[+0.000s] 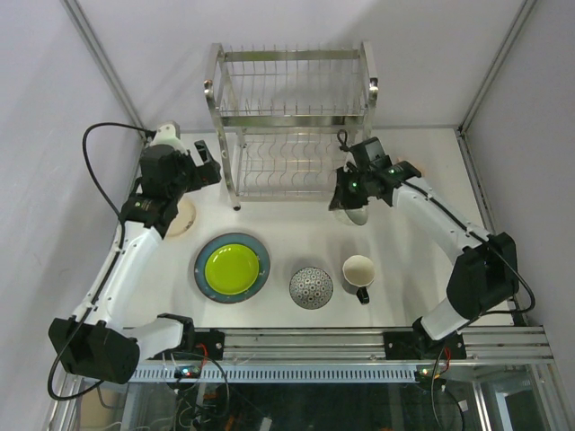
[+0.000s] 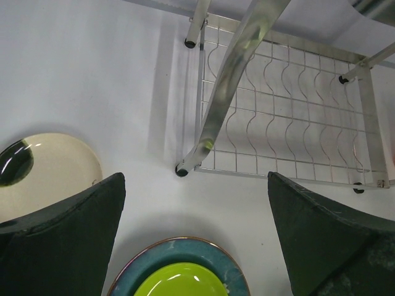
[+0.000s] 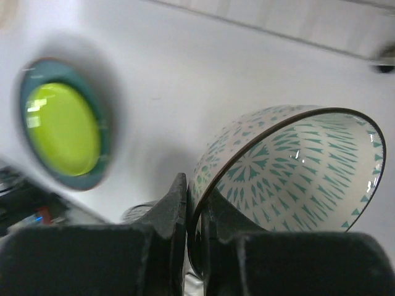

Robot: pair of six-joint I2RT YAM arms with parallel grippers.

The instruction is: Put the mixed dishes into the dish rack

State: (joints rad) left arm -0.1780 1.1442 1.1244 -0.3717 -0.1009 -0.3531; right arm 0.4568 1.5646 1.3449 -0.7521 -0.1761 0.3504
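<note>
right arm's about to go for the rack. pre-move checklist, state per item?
1. Right gripper shut on teal bowl rim: ok.
2. Rack lower shelf free of dishes: ok, bare wires.
3. Left gripper open and empty: ok.
4. Left gripper clear of the rack: cannot tell, it hovers close by the front-left post.
5. Mug and patterned bowl out of the line from right gripper to rack: ok, both sit nearer the arm bases.
</note>
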